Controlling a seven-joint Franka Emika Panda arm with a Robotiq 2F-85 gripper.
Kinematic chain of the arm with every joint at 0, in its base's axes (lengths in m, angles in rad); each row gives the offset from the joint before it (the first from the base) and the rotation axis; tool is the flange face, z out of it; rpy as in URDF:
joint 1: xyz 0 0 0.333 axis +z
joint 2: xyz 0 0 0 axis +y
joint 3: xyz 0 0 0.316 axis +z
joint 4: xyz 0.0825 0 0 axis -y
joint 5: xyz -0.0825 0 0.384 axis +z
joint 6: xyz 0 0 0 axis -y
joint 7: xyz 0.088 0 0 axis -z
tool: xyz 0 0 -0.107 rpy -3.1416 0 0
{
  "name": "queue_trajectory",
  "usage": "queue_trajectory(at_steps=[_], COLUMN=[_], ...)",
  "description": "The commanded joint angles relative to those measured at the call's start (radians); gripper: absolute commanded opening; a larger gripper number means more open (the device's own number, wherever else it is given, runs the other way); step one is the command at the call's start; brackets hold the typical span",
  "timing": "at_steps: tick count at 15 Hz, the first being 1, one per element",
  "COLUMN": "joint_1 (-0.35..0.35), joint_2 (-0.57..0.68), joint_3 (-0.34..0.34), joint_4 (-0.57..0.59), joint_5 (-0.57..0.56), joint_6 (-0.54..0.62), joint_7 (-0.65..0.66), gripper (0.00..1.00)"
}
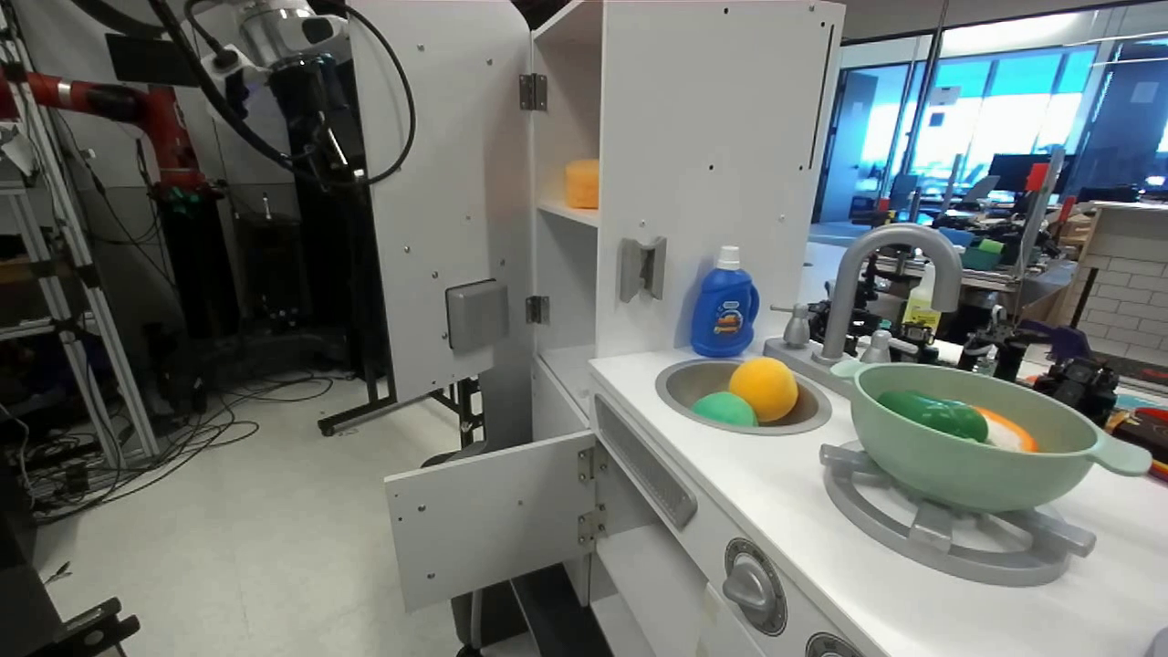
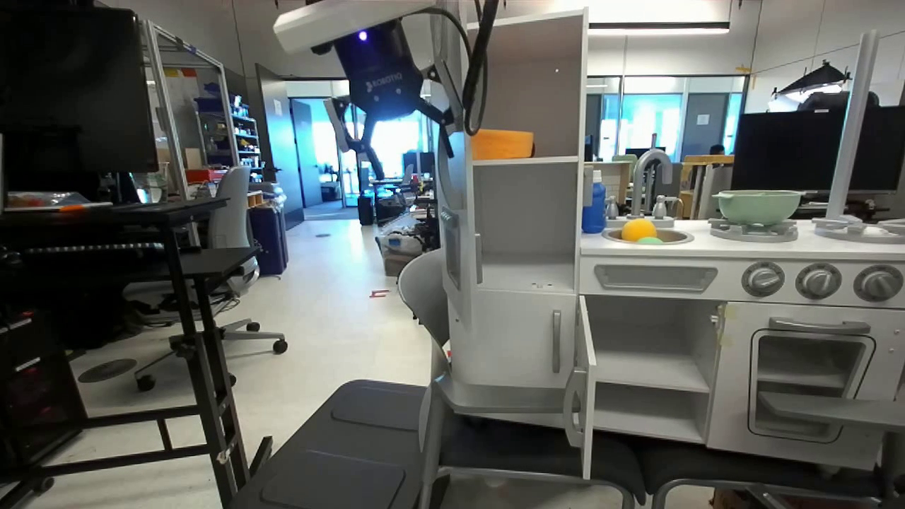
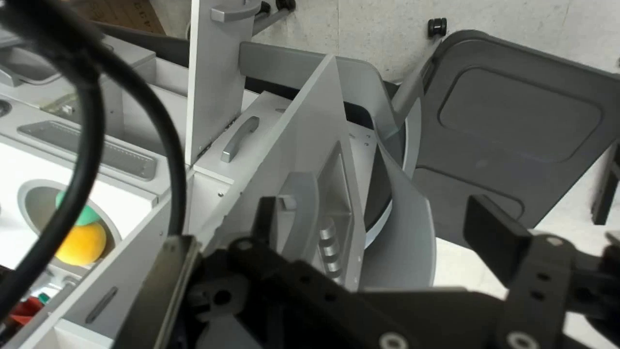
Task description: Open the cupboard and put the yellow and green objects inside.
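Note:
The white cupboard point(image 1: 566, 301) stands with its tall round-topped door point(image 1: 438, 182) swung wide, its shelves exposed in both exterior views. My gripper point(image 2: 413, 159) hangs high on the outer side of that door, fingers spread and holding nothing. In the wrist view the door's grey handle point(image 3: 305, 213) shows near one fingertip; whether they touch I cannot tell. A round yellow-orange object point(image 1: 765, 389) and a smaller green object point(image 1: 725, 408) rest side by side in the round grey sink, well away from the gripper. From an exterior view the fingertips are hidden among dark arm parts.
An orange block point(image 2: 502, 144) sits on the cupboard's upper shelf. The low white door point(image 1: 493, 520) juts out, open. A blue bottle point(image 1: 725, 306), a grey faucet point(image 1: 912, 233) and a green bowl point(image 1: 967, 474) stand around the sink. A grey chair point(image 2: 424, 290) is by the cupboard.

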Motion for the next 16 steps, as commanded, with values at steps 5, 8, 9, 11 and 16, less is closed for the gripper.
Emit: queue_trajectory(at_steps=[5,8,9,11,16], joint_1=[0.031,0.045,0.047,0.055,0.095], joint_2=[0.061,0.054,0.046,0.028,-0.007], joint_3=[0.012,0.018,0.022,0.027,0.022], joint_4=[0.246,0.318,0.347,0.400,0.569], joint_5=[0.038,0.058,0.064,0.072,0.077], joint_6=[-0.122,-0.182,-0.208,-0.254,-0.394], joint_7=[-0.444,-0.622,-0.685,-0.808,-1.052], gripper=[1.00,1.00,1.00,1.00,1.00])
